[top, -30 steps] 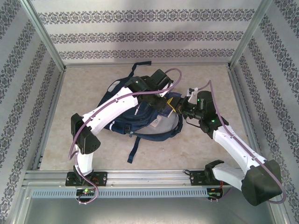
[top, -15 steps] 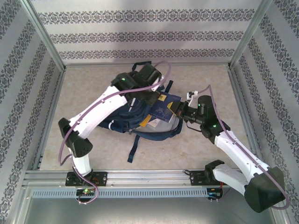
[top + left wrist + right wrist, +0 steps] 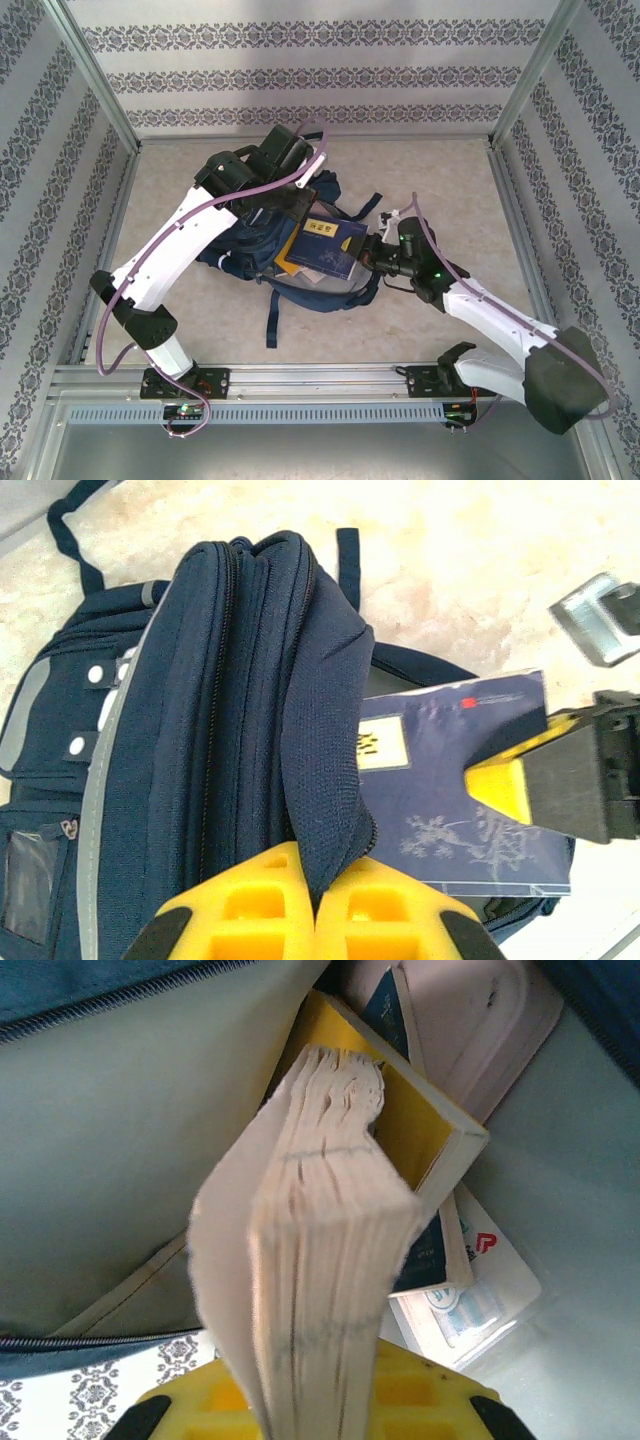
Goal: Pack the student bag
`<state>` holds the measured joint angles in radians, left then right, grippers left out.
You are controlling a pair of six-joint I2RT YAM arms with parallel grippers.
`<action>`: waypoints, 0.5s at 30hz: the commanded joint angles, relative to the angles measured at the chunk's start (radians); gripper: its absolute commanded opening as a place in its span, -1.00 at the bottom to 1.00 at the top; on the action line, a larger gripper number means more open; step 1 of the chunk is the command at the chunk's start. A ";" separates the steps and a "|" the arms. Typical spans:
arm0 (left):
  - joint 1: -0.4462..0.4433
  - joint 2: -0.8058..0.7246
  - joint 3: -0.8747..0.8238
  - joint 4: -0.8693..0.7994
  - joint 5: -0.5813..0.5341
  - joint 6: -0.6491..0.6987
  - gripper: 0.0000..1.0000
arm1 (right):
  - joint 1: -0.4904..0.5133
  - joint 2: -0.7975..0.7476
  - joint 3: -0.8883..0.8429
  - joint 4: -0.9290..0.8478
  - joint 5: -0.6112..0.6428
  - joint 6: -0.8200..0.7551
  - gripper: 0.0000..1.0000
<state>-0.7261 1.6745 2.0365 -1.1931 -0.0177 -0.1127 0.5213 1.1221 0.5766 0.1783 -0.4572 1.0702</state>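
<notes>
The student bag (image 3: 250,255), navy blue with grey stripes, lies mid-table with its mouth facing right. My left gripper (image 3: 300,205) is shut on the bag's upper flap (image 3: 325,730), and the fabric is pinched between the yellow fingers (image 3: 250,910). A dark blue book (image 3: 322,245) with a pale label (image 3: 380,745) lies flat, partway into the opening. My right gripper (image 3: 372,250) is shut on the book's outer end, its page block (image 3: 320,1290) edge-on between the fingers. Inside the bag lie a yellow book (image 3: 420,1130), a pale case (image 3: 470,1020) and a plastic packet (image 3: 470,1295).
A dark strap (image 3: 272,320) trails from the bag toward the near edge. Another loop of strap (image 3: 362,208) lies behind the book. Patterned walls and metal frame posts (image 3: 100,90) enclose the table, with an aluminium rail (image 3: 320,380) along the front.
My left gripper has closed on the flap and pulled back and to the left, dragging the bag's top that way. My right gripper has followed leftward, pushing the book further in.
</notes>
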 commanded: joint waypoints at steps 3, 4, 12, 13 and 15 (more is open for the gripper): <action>0.005 -0.048 0.011 0.107 0.037 -0.029 -1.00 | 0.081 0.128 0.087 0.157 0.145 0.108 -1.00; 0.005 -0.048 0.010 0.113 0.043 -0.033 -1.00 | 0.106 0.168 0.107 0.176 0.172 0.120 -1.00; 0.015 -0.027 -0.024 0.164 0.102 -0.071 -1.00 | 0.238 0.597 0.411 0.274 0.248 0.170 -0.76; 0.022 -0.026 -0.032 0.172 0.113 -0.078 -1.00 | 0.248 0.648 0.438 0.297 0.267 0.177 -0.75; 0.040 -0.024 -0.048 0.192 0.141 -0.094 -1.00 | 0.254 0.743 0.485 0.355 0.260 0.210 -0.54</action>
<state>-0.7120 1.6745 1.9888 -1.1423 0.0700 -0.1661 0.7620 1.7790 1.0019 0.4137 -0.2417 1.2381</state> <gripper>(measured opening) 0.050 0.204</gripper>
